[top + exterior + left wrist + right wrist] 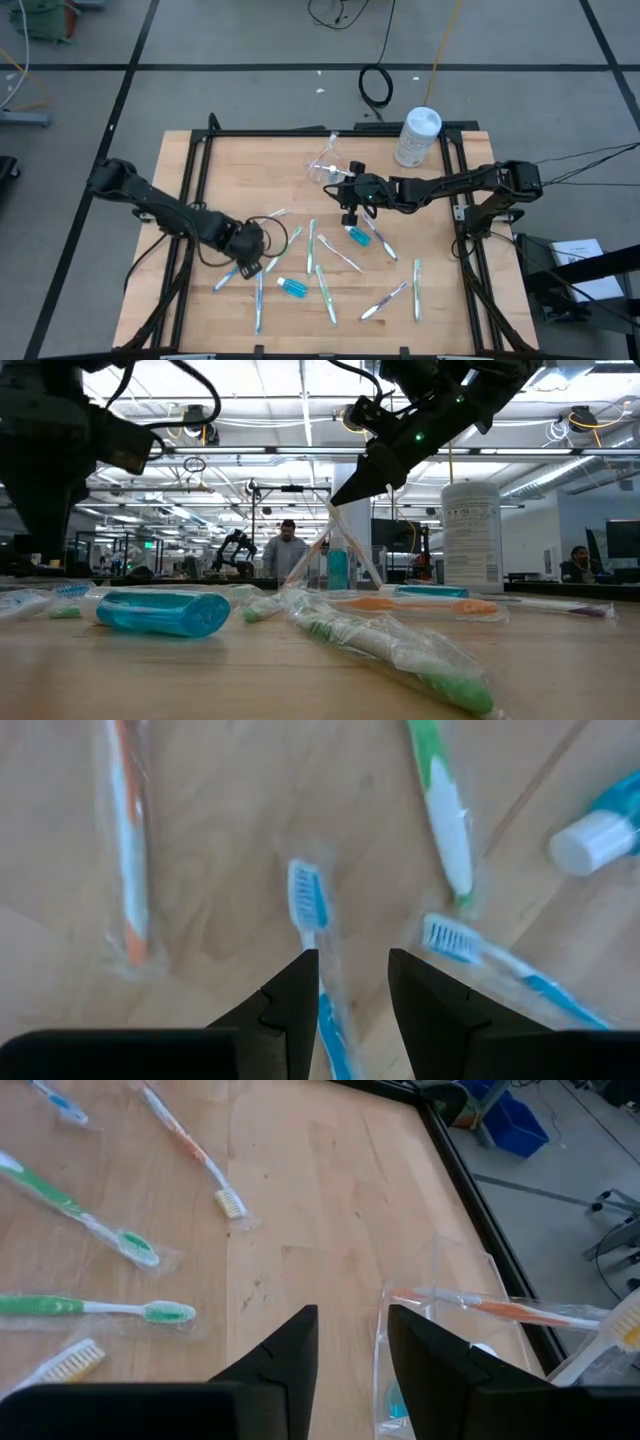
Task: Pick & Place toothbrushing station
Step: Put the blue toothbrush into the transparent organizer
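The clear plastic cup (325,166) stands upright at the far middle of the table, with an orange-handled toothbrush (500,1310) and other brushes leaning in it (340,555). Several wrapped toothbrushes lie on the table, among them a green one (311,245). One blue white-capped tube (292,288) lies near the front and one (358,236) in the middle. My right gripper (350,196) is open and empty just above the cup's near rim (382,1330). My left gripper (250,246) is open, low over a blue toothbrush (310,905) whose handle runs between its fingers.
A white round-lidded canister (418,135) stands at the far right corner. A black frame rail (320,131) edges the table's far side. More toothbrushes (416,288) lie at the near right. A person (288,548) stands far behind the table.
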Tool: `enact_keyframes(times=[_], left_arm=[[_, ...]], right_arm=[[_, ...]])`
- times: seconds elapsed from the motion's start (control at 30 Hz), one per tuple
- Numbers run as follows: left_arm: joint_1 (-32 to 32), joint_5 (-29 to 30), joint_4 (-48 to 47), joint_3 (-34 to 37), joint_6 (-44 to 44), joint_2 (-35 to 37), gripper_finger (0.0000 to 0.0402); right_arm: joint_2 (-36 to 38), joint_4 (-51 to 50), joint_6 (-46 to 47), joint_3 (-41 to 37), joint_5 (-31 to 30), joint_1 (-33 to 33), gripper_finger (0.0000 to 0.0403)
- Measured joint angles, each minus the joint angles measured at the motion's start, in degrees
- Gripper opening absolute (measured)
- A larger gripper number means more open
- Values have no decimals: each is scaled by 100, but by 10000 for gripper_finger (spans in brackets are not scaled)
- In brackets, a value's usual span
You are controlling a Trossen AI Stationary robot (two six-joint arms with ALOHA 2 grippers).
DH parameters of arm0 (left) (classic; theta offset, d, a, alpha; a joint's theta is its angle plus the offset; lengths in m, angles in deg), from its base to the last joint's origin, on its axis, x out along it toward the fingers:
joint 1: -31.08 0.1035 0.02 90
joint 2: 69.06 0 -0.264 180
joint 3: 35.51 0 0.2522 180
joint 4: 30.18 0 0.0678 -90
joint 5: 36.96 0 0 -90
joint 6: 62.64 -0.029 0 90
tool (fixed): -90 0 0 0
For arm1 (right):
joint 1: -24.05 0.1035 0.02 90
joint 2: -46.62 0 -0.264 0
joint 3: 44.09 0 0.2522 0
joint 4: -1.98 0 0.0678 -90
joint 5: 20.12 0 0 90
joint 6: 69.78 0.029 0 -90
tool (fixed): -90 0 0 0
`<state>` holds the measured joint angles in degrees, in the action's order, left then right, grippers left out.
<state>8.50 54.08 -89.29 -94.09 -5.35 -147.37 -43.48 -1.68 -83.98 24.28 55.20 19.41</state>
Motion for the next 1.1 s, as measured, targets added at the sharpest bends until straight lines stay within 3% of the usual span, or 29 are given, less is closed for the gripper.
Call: enact_keyframes(times=[0.27, 0.6, 0.7, 0.9, 1.1], left_arm=[[-199, 38, 9, -4, 612, -799, 127], [-160, 168, 66, -31, 590, -1335, 124], [-160, 219, 97, -28, 560, -1335, 100], [-145, 144, 317, -88, 600, -1336, 14], [-75, 1042, 202, -472, 607, -1070, 9]], right_arm=[[0, 48, 1, 0, 0, 2, 114], [0, 193, 105, 0, 190, 17, 114], [0, 235, 109, 2, 531, 26, 114], [0, 259, 109, 2, 1125, 26, 114], [-2, 323, 155, 0, 1349, 26, 114]])
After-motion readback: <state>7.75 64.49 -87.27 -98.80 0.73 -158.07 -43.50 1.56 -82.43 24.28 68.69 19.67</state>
